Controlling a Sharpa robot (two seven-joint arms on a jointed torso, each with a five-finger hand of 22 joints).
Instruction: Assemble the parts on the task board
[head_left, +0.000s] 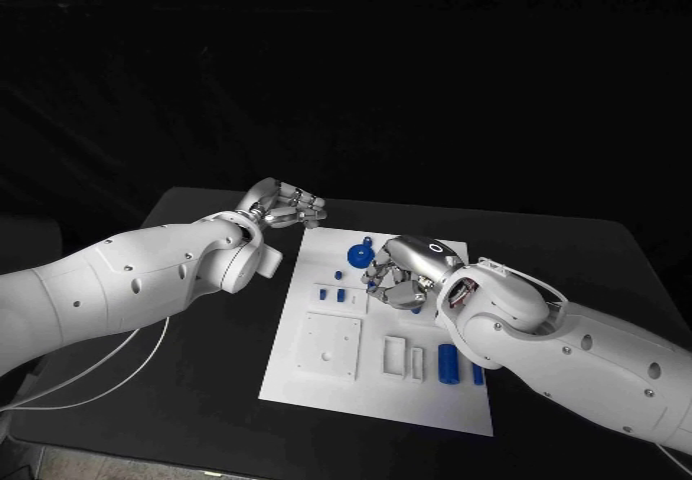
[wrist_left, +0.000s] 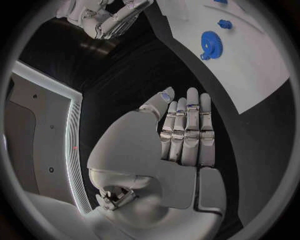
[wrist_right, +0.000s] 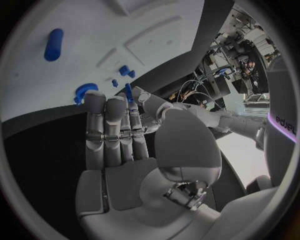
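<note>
While the left hand (head_left: 283, 207) waits with partly curled, close-set fingers (wrist_left: 187, 125) holding nothing just off the far left corner of the white task board (head_left: 332, 385), the right hand (head_left: 400, 272) hangs over the board's upper middle with what looks like a slim blue peg (wrist_right: 128, 92) pinched between thumb and fingertip. In the right wrist view the peg stands up past the fingertips, its long axis roughly in line with the fingers, which point toward the board. Below and beyond those fingers lie the blue gear (head_left: 361, 252) and a few small blue pieces (head_left: 340, 295), all close to the right hand and on its board side; the head view cannot settle whether the fingers touch any of them. A longer blue cylinder (head_left: 447, 362) lies flat near the board's near edge, close under the right forearm, its length running from front to back of the desk (head_left: 202, 400). Judging by position, the right hand is much the nearer to every loose part, and any seating of the peg would probably call for a downward move into the board beneath it.
</note>
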